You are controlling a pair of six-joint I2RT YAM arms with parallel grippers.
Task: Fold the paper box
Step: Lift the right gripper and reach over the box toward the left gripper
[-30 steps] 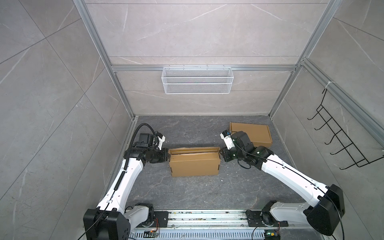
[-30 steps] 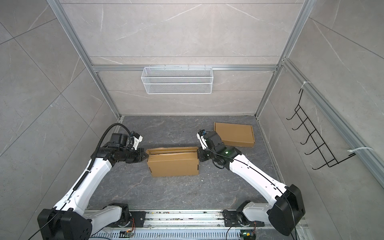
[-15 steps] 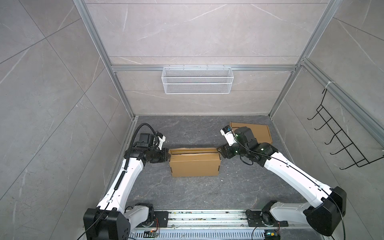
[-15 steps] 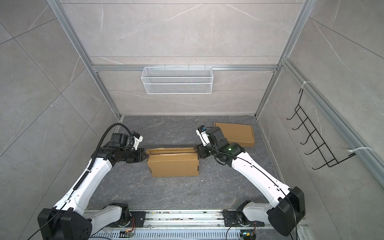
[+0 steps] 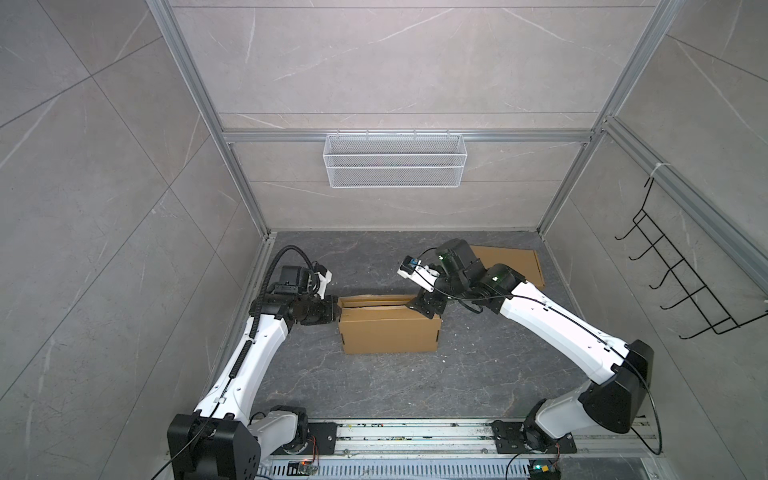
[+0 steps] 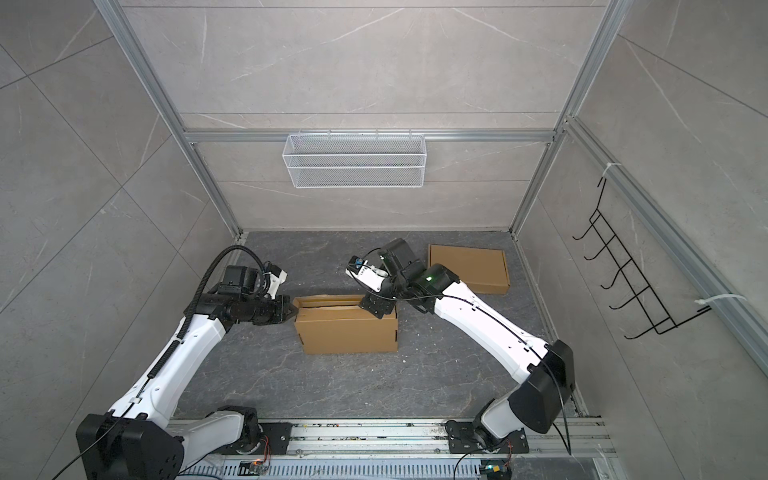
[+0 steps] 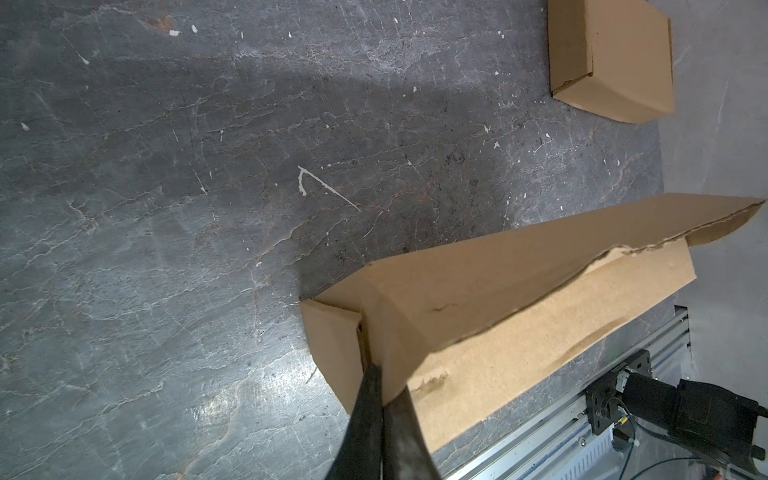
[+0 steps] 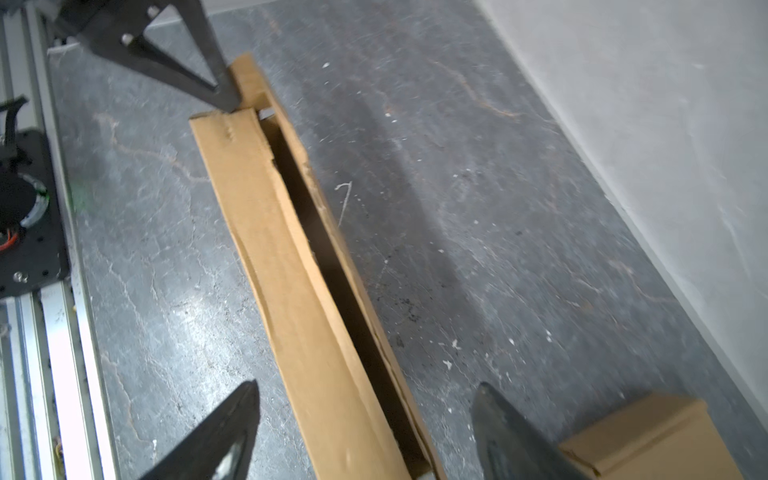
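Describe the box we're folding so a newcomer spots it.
Below the white wire basket on the back wall, look mid-floor between both arms. The brown cardboard box there stands tall, top seam gaping, unlike the flat closed cardboard box in the far right corner.

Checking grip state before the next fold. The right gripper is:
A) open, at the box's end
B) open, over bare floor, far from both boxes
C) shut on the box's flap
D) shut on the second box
A: in the right wrist view the right gripper has its jaws wide apart, and the box shows between them.
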